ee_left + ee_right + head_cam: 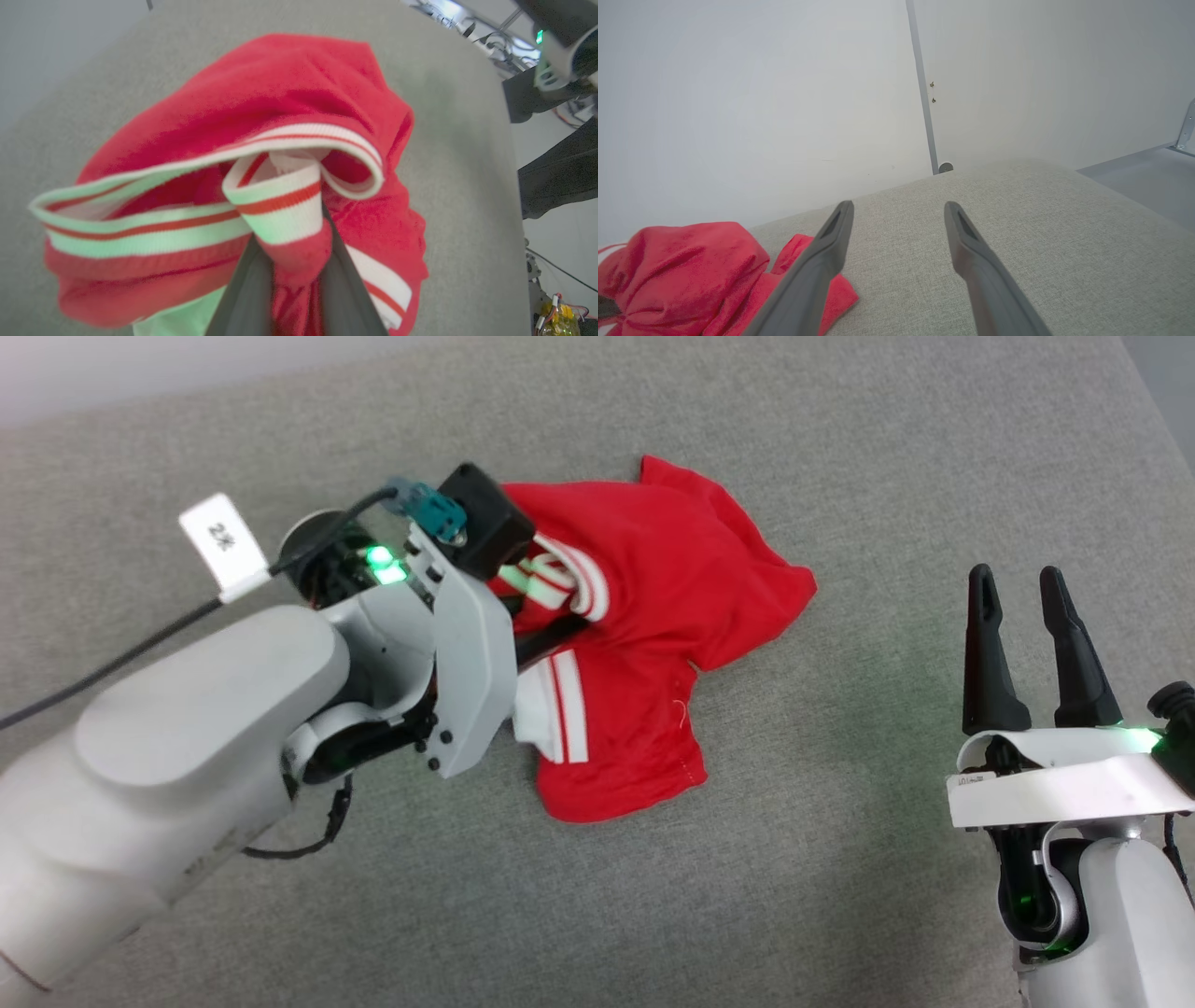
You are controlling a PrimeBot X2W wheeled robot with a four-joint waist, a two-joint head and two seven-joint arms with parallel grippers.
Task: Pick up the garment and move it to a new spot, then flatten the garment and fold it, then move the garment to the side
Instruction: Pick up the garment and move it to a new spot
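Head view: shows the shirt (653, 644) crumpled near the middle of the grey fabric surface (840, 896), red body spread toward the right and the near side, white sleeve ends with red stripes bunched at its left edge. Shows the left arm (187, 756) reaching in from the lower left, wrist over that striped edge, a green light (383, 565) lit on it, a white tag (222, 543) on a black cable (112, 658) beside it. Hides most of the left jaws behind the wrist. Puts the right arm (1120, 915) at the lower right, well apart from the shirt, right jaws wide with nothing between the two dark fingers (985, 653). Left wrist view: looks along the left jaws, drawn narrow and pinching a fold of the shirt (289, 84), namely a white cuff (278, 205) with a red stripe and the red cloth under it, wedged between the two fingers (247, 289). Shows the rest of the shirt humped beyond the tips, more striped trim looping left and right, the grey fabric surface (467, 140) around it, the right arm (556, 60) at the upper right corner. Right wrist view: looks along the right jaws, spread wide and holding nothing, fingers (817, 270) above the grey fabric surface (1041, 242). Places the shirt (691, 266) at the lower left, heaped up, one red corner flat on the surface behind the left-hand finger. Ends at a pale wall (761, 93) with a grey vertical strip (922, 93).
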